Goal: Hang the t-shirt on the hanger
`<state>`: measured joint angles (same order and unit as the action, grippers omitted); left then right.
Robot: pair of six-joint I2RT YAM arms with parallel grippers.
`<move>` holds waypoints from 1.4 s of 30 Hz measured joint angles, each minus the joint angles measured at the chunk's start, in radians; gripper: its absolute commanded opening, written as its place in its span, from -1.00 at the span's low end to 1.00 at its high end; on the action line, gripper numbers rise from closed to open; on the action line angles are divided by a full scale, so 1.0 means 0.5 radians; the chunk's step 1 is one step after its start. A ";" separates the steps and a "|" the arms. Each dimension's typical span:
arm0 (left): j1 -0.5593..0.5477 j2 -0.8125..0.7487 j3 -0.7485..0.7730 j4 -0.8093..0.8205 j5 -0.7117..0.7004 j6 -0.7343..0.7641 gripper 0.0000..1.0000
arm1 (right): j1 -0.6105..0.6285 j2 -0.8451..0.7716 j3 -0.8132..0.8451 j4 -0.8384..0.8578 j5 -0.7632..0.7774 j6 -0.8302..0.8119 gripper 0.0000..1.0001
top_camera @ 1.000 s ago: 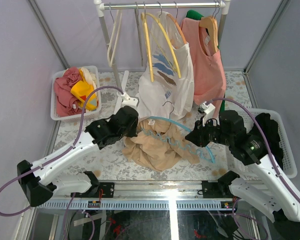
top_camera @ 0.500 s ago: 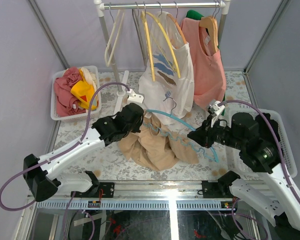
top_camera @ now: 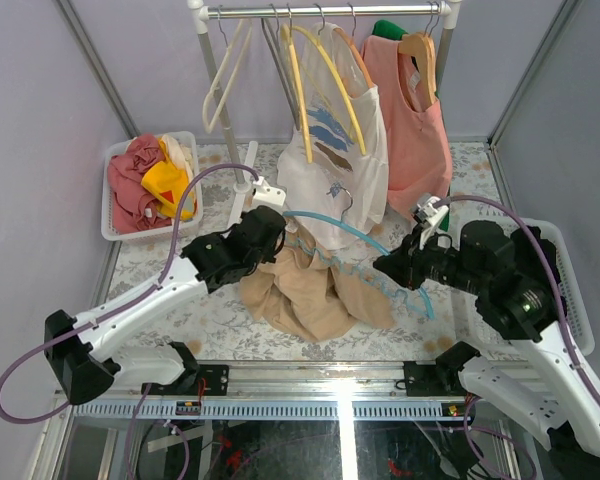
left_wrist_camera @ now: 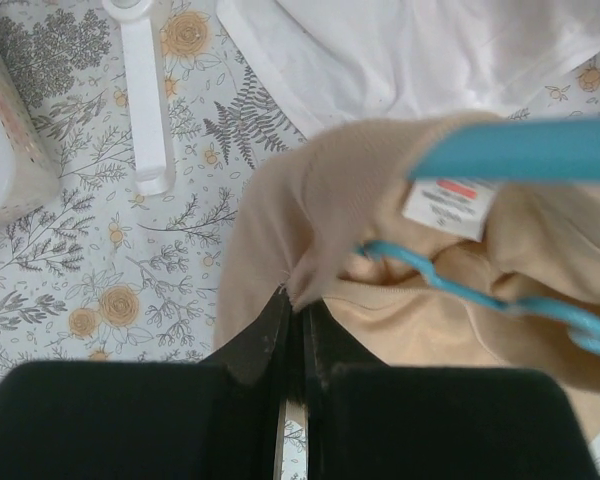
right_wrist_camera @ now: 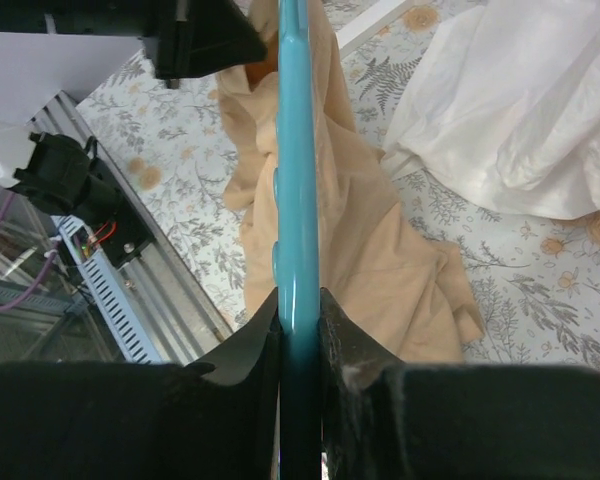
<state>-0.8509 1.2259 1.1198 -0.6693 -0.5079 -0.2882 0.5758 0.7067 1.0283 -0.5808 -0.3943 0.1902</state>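
The tan t-shirt [top_camera: 315, 290] hangs bunched over the table between the arms. My left gripper [top_camera: 270, 238] is shut on the edge of its neck opening [left_wrist_camera: 310, 270], lifted off the table; the white label [left_wrist_camera: 448, 205] shows inside. The light-blue hanger [top_camera: 365, 252] passes through the shirt's neck, its silver hook [top_camera: 338, 197] pointing to the rack. My right gripper [top_camera: 388, 268] is shut on the hanger's right end [right_wrist_camera: 298, 200], holding it tilted above the shirt [right_wrist_camera: 350, 240].
A rack [top_camera: 320, 10] at the back carries cream and yellow hangers, a white printed shirt [top_camera: 335, 160] and a salmon-pink top [top_camera: 415, 120]. A basket [top_camera: 117, 233] of clothes stands back left, a white basket [top_camera: 578, 300] at right. The rack's white foot [left_wrist_camera: 148, 95] lies close by.
The right gripper has risen, lifting its end of the hanger; the left gripper has shifted a little, and the shirt is still bunched much as before.
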 measured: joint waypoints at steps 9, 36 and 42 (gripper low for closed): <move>0.002 -0.069 0.122 -0.027 0.111 0.082 -0.97 | -0.001 0.206 -0.092 0.153 -0.025 -0.072 -1.00; 0.024 0.075 0.403 -0.088 0.209 0.209 -0.92 | -0.004 0.028 0.008 0.117 -0.159 -0.117 -1.00; 0.032 -0.006 0.396 -0.108 0.157 0.245 -0.90 | -0.004 0.056 -0.111 0.260 -0.233 -0.117 -1.00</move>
<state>-0.8349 1.2228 1.3178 -0.7235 -0.4294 -0.1658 0.5739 0.7349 0.9726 -0.4507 -0.5106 0.1318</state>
